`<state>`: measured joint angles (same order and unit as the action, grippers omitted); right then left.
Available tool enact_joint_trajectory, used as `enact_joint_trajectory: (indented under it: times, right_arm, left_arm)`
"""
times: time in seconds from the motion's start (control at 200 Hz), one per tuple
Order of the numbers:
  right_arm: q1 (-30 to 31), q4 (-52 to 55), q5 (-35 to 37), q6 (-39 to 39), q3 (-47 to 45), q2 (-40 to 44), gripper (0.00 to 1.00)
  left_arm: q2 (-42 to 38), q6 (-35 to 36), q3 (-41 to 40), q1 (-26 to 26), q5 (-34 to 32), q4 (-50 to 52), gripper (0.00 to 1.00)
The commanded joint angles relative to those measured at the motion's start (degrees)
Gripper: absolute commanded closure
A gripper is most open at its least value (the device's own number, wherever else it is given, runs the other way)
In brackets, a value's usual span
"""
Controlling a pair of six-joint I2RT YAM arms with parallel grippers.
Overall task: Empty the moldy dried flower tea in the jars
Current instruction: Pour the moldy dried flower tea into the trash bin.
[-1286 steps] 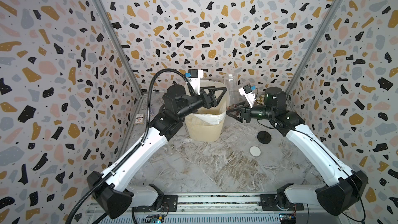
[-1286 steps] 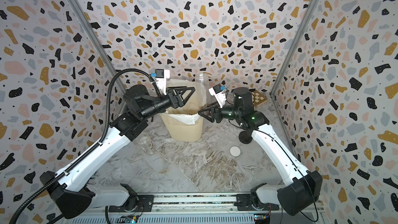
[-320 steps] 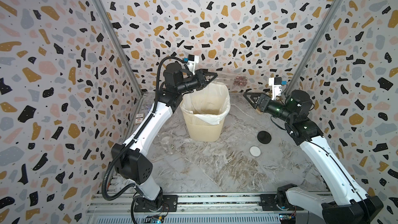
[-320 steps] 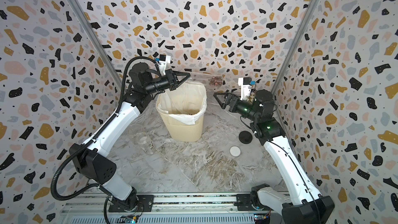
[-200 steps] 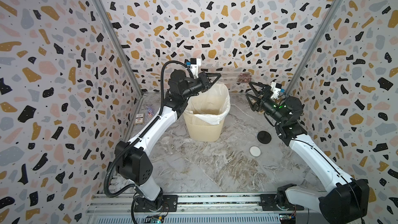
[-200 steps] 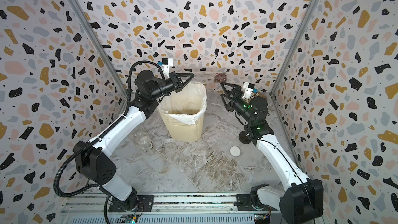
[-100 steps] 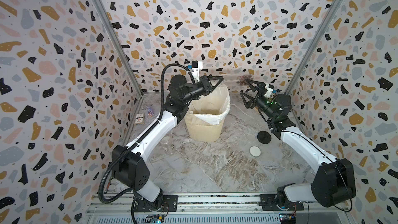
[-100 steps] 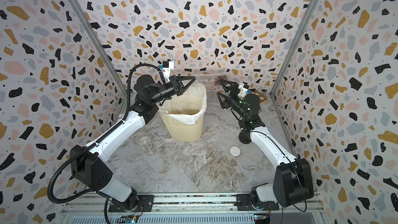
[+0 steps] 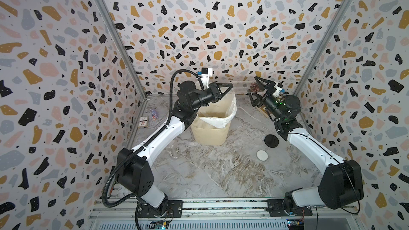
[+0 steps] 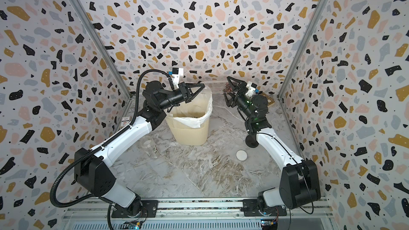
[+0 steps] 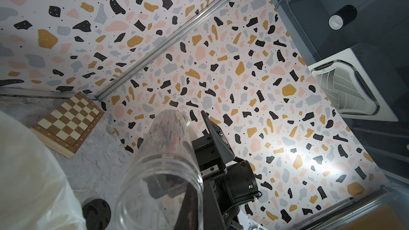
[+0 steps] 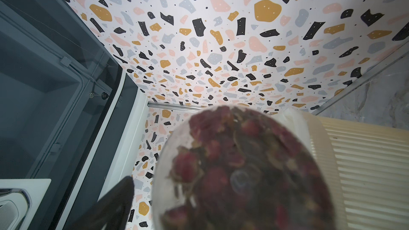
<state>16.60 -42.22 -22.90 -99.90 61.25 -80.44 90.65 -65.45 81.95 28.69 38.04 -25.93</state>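
In both top views my left gripper (image 9: pixel 231 86) (image 10: pixel 203 86) is shut on a tall slim clear jar (image 9: pixel 242 86) held level above the back rim of the cream bin (image 9: pixel 210 134). Its lidless mouth (image 11: pixel 159 195) is at my left gripper, beside one dark finger (image 11: pixel 190 209). The moldy dried flower tea (image 9: pixel 254 88) (image 12: pixel 243 169) lies at the jar's closed far end. My right gripper (image 9: pixel 255 91) (image 10: pixel 228 89) stands open around that end, one finger (image 12: pixel 110 202) apart from the glass. A second clear jar (image 10: pixel 150 147), labelled, stands by the left arm.
A black lid (image 9: pixel 271 140), a white lid (image 9: pixel 262 155) and a clear lid (image 9: pixel 257 140) lie on the marble floor right of the bin. A chessboard (image 11: pixel 68 122) sits in the back right corner. A small card box (image 9: pixel 143 122) lies by the left wall.
My right gripper has swung left and back until its jaws frame the jar's closed end. The left gripper has carried the jar rightward over the bin's rim.
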Motion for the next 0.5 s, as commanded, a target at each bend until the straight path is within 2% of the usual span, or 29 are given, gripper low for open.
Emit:
enact_joint_trajectory:
  times: [0.0,0.06,0.24,0.491]
  right_arm:
    - [-0.41,-2.40,-0.05,0.05,2.21,0.55,0.15]
    - [-0.51,-2.44,-0.06,-0.02,2.03,0.55,0.25]
    - [-0.77,-3.13,0.05,-0.39,1.74,0.38,0.38]
    - [-0.78,-3.16,-0.04,-0.06,1.85,0.11,0.47]
  left_arm:
    - [-2.14,-0.18,-0.62,0.23,0.23,-5.25,1.00]
    - [-2.23,-0.16,-0.89,0.23,0.24,-5.36,1.00]
    - [-1.97,-1.14,-1.49,0.23,0.64,-6.71,1.00]
    - [-1.99,-1.56,-1.99,0.23,0.85,-7.43,1.00]
